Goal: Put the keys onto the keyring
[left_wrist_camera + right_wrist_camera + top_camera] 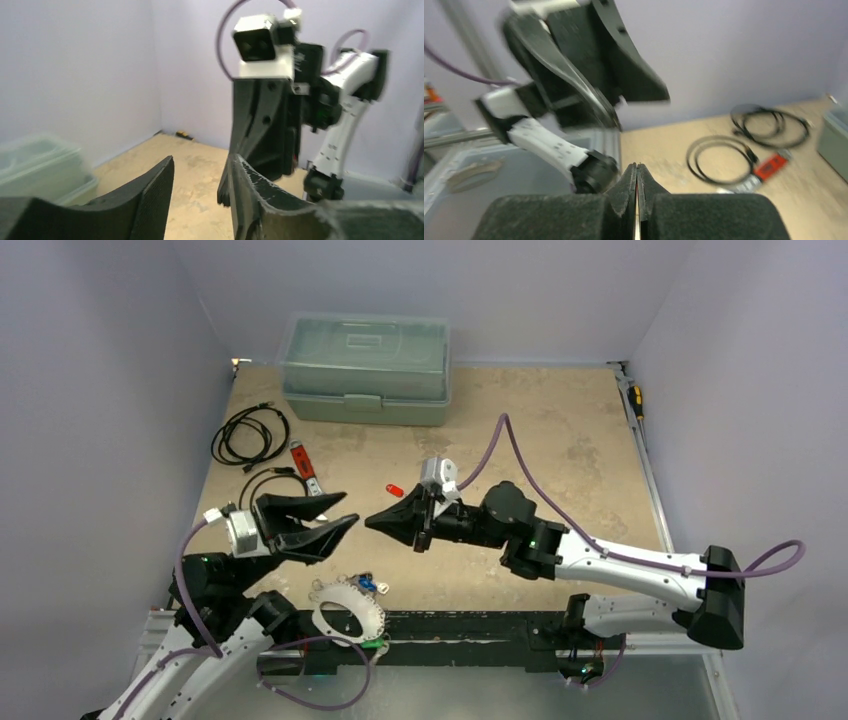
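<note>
My left gripper [350, 508] [201, 159] hovers open above the table's near left part, with nothing between its fingers. My right gripper [370, 524] [637, 166] is shut, tip to tip with it and a small gap apart. A thin pale sliver shows in the slit between its pads; nothing is held there. One red-headed key [393, 489] lies on the table just beyond the right gripper. The keyring [350, 592] shines white at the table's near edge, below the left gripper. A blue-headed key [367, 585] lies at its rim.
A translucent green lidded box [365, 368] stands at the back. Two coils of black cable [250, 433] [265, 480] and a red-handled tool [303, 462] lie at the left. A small screwdriver [635, 400] rests by the right wall.
</note>
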Tool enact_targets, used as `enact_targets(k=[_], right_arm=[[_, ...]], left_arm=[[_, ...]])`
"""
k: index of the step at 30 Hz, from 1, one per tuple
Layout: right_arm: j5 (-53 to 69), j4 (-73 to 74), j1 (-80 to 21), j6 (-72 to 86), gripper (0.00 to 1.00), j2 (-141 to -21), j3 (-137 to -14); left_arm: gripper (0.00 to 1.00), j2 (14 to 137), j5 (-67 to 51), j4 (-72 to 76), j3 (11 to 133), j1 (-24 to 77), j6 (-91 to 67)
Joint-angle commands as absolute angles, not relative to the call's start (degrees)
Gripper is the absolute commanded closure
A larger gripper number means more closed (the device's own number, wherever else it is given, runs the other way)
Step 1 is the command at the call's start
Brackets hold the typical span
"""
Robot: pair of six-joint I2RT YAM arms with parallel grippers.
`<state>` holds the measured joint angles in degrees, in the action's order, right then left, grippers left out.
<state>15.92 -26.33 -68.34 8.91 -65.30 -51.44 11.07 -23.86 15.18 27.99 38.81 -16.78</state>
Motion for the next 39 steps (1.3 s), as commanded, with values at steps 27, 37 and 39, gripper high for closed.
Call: enact_targets(k=[27,37,39], right_arm=[[-4.4,-7.4,-78.8,15.2,0.11,-110.6,-66.7],[-19.2,2.7,-81.8,11.3,0.17,-114.9,-65.4],[-23.6,3.5,-81.7,9.5,0.17,-114.0,-63.0]], left_arm=[[0.12,7.2,22.5,-14.0,35.8,39.0,-7.2],[0.12,7.7,22.5,-14.2,35.8,38.9,-6.6],[0.12,8.0,22.5,-14.1,35.8,38.9,-6.5]])
